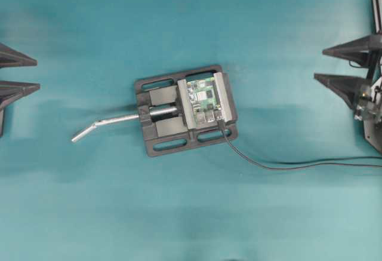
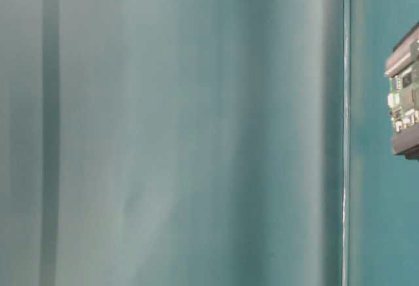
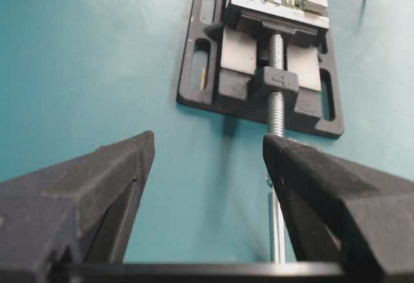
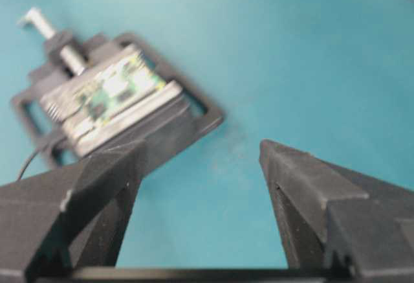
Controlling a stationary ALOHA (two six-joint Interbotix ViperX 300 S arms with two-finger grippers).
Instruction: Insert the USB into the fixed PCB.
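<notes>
We find the PCB (image 1: 205, 98) clamped in the vise (image 1: 158, 114) mid-surface with the USB (image 1: 222, 126) seated at its near edge, cable (image 1: 280, 165) trailing right, and both the left gripper (image 1: 24, 74) and right gripper (image 1: 325, 64) jaws wide, empty, well apart from it

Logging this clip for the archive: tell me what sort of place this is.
Probably a robotics lab bench: a plain teal table cover, a black vise clamping the fixed PCB with a cable plugged in, and two open robot grippers at the edges.

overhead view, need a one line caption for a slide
Green PCB clamped in a black vise, USB at its edge, both hands open at the sides.
</notes>
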